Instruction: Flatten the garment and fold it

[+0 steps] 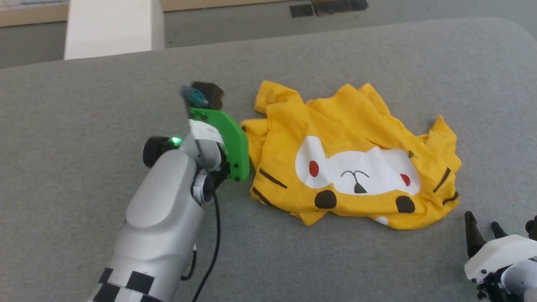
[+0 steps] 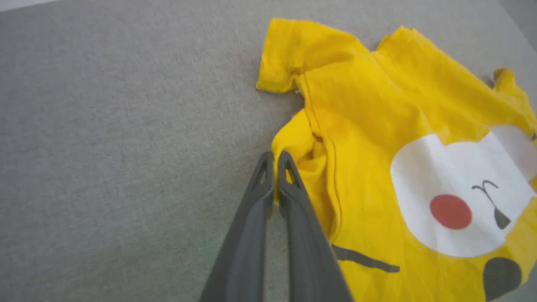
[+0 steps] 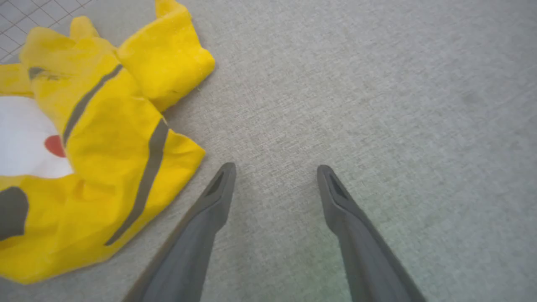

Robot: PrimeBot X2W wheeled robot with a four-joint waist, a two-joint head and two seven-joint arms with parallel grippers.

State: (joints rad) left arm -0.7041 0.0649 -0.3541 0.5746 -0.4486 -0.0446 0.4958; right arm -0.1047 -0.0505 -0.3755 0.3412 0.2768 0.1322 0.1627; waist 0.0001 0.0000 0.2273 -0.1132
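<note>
left gripper (image 2: pixel 275 158) is clenched on the garment (image 2: pixel 377 126) at its left edge, while right gripper (image 3: pixel 275 169), spread, hangs beside its right edge.

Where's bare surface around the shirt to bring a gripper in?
Free: the wide grey surface left of the garment, the strip beyond its far edge, and the patch around the open right gripper. Crowded: its left edge, where the left gripper pinches a bunched fold.
</note>
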